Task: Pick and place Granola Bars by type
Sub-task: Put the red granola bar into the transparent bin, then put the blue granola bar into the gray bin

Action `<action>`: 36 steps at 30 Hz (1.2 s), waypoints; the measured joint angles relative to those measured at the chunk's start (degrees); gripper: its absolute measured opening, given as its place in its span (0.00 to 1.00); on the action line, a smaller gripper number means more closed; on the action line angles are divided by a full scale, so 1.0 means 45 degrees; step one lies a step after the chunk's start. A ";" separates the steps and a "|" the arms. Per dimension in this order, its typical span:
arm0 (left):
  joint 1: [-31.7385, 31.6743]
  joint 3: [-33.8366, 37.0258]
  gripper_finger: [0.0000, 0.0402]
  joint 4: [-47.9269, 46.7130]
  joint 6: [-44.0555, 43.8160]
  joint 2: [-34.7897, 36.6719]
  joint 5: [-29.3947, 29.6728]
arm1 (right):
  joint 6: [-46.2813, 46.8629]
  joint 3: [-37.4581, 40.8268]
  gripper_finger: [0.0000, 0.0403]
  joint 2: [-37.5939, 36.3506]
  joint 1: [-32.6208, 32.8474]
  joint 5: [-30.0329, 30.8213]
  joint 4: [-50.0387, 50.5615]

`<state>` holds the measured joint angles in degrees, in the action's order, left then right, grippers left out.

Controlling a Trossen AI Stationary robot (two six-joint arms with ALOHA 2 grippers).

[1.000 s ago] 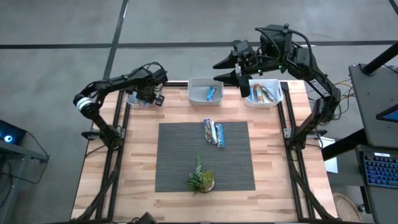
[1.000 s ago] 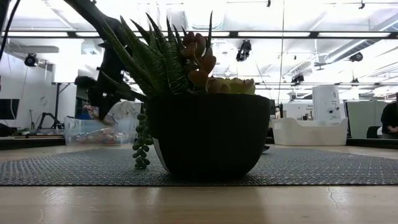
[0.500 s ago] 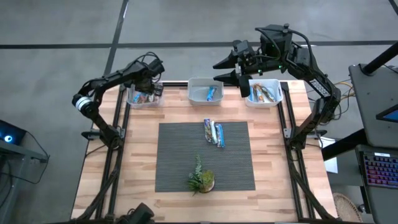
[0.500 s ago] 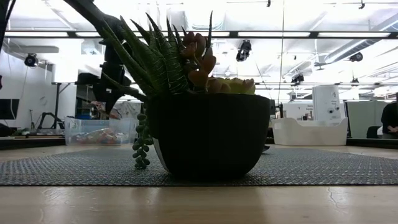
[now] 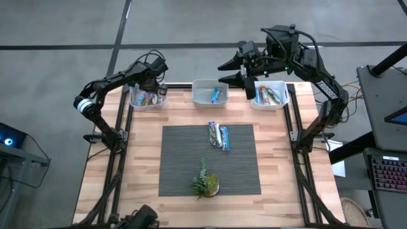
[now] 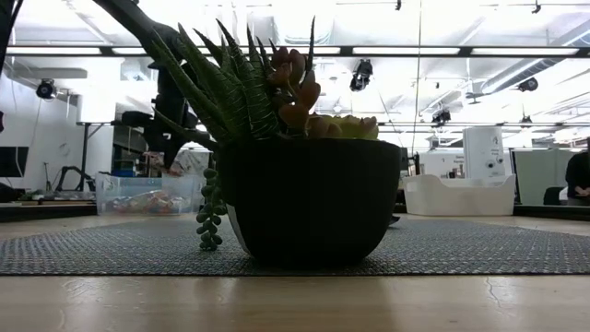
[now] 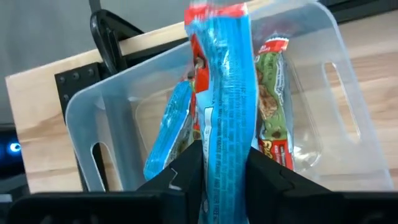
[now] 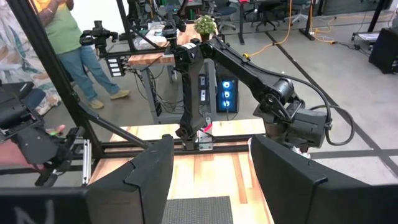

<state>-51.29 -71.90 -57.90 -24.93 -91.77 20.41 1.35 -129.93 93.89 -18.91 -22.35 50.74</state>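
My left gripper [image 5: 153, 79] is at the table's far left corner, over the clear left bin [image 5: 147, 100], shut on a blue granola bar [image 7: 225, 112] with a red end. The bin holds other bars, among them a blue one [image 7: 166, 134] and a green and red one [image 7: 273, 106]. A small cluster of bars [image 5: 219, 135] lies on the grey mat [image 5: 184, 159]. My right gripper [image 5: 224, 72] stands open, raised above the far edge between the middle bin [image 5: 202, 84] and the right bin [image 5: 282, 97]. My left gripper pinches the blue bar between its two fingers [image 7: 270, 177], on the two flat faces of its near part [image 7: 224, 180]. The fingers slant steeply down and lie along the bar. The bar reaches on past the fingertips, its red end [image 7: 214, 11] toward the bin's far wall.
The middle bin holds one blue bar [image 5: 216, 95], and the right bin holds several bars [image 5: 269, 95]. A small potted plant [image 5: 205, 183] stands on the mat's near part and fills the low view. A person [image 8: 65, 37] stands in the room beyond the table.
My left gripper has gone up and toward the table's far edge, still shut on the blue bar, and has tipped a little. The left bin, which it covered from above before, now shows below it.
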 joint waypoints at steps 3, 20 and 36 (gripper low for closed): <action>0.0005 0.0000 0.21 -0.0032 0.0325 0.0000 0.0007 | -0.0011 0.0001 0.51 0.0000 -0.0001 0.0000 0.0000; 0.0031 0.0005 0.28 -0.0330 -0.0227 -0.0005 -0.1053 | -0.0013 0.0001 0.51 0.0000 -0.0001 0.0005 0.0000; 0.2819 -0.0566 0.00 -0.0035 -0.0840 0.2095 -0.3929 | -0.0213 0.0001 0.51 0.0000 0.0002 0.0006 0.0217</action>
<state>-38.60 -74.44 -58.05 -28.71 -82.34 2.74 0.39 -129.93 93.89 -18.90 -22.32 51.72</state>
